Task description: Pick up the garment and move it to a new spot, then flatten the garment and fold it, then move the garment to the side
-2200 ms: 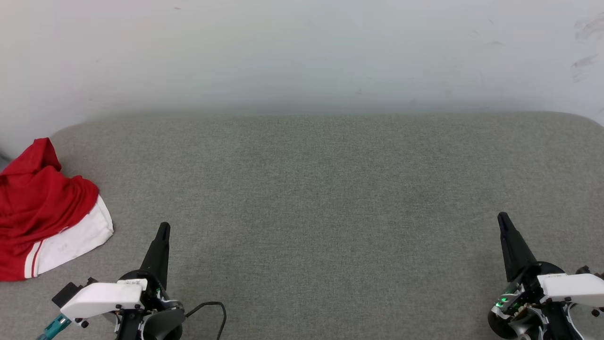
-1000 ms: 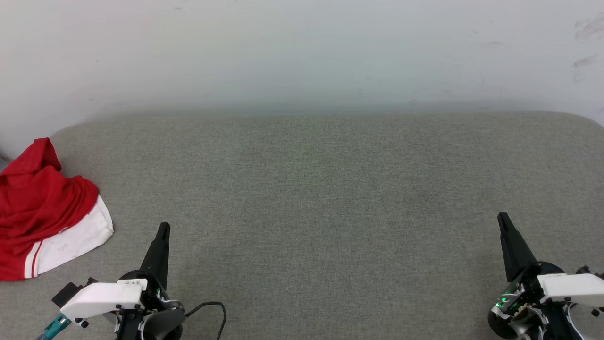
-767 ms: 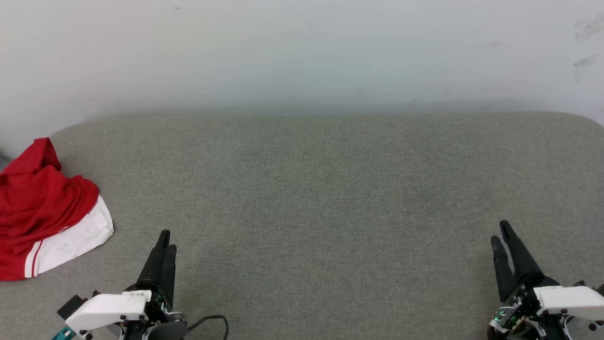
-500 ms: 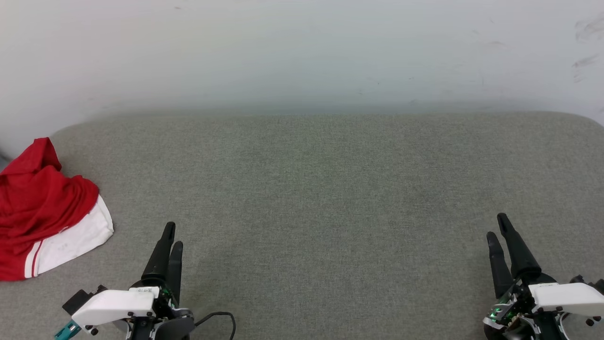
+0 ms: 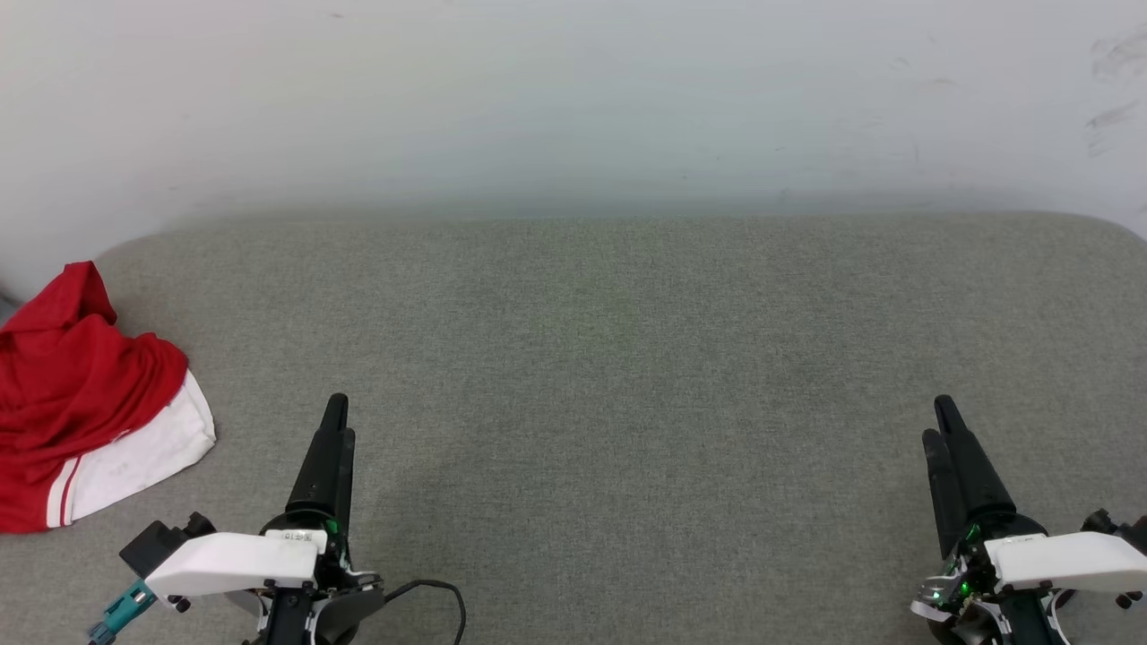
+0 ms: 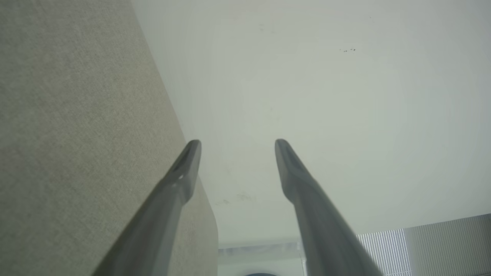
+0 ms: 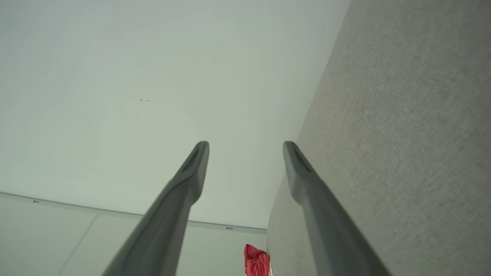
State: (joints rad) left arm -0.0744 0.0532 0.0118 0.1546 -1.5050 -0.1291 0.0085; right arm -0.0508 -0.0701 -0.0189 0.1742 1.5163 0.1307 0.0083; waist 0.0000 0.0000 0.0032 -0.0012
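Garment (image 5: 85, 403) crumpled, untouched!
It lies well left of the left gripper (image 5: 341, 417); right gripper (image 5: 936, 418) far off, both spread wide, empty.

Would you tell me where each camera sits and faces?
Head view: on the head, facing down at the grey surface; left claw, right claw below.
Left wrist view: on that wrist, along the open left claw toward the wall.
Right wrist view: likewise, along the open right claw.
Shared: head and right wrist views show the garment.
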